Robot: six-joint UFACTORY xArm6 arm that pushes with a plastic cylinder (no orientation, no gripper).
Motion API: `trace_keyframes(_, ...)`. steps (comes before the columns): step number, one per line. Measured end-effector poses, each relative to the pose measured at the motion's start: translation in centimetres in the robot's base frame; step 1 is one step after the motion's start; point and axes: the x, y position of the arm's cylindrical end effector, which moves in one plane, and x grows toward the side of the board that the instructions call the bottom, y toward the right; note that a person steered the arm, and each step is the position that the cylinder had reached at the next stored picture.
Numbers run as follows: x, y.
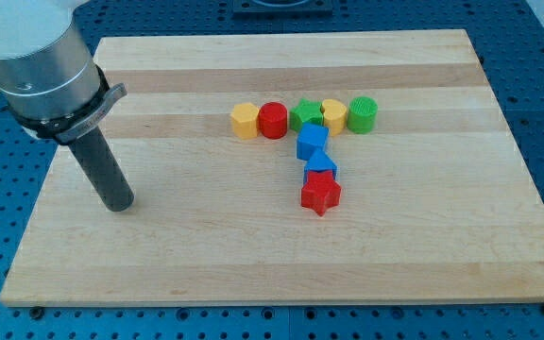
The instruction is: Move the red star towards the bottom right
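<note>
The red star (pixel 320 195) lies near the middle of the wooden board (pixel 281 255), at the lower end of a short column of blocks. A blue triangle (pixel 320 165) touches its top edge, and a blue cube (pixel 312 142) sits above that. My tip (pixel 119 204) rests on the board far to the view's left of the red star, at about the same height in the view, touching no block.
A row of blocks runs above the column: a yellow hexagon (pixel 245 121), a red cylinder (pixel 273 120), a green star (pixel 305 115), a yellow heart (pixel 333 114) and a green cylinder (pixel 362 114). The board's edges border a blue perforated table.
</note>
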Motion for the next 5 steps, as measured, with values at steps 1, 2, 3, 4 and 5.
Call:
trace_keyframes(1,0.0,0.0)
trace_keyframes(2,-0.7,4.6)
trace_keyframes(3,-1.2,10.5)
trace_keyframes(4,-1.2,14.8)
trace_keyframes(5,-1.5,17.2)
